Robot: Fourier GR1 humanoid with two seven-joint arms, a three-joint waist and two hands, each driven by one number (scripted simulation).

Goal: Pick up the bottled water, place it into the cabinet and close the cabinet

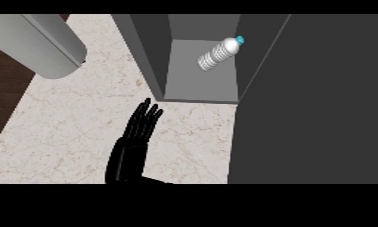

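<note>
Left hand (pixel 135 133), straight-fingered, empty, before cabinet (pixel 150 46) with bottled water (pixel 219 54); door (pixel 310 111) open alongside.

Soft, even light brightens the pale marble bench (pixel 66 121) and the water bottle (pixel 219 55); the cabinet (pixel 203 82) interior is dimmer grey, its open door (pixel 310 111) darkest.

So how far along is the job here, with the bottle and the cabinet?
Done: the water bottle lies on its side on the shelf inside the cabinet. In hand: nothing is held; the left hand is over the counter in front of the opening, fingers straight. Left: the door at the right stands open and has to be swung shut.
</note>
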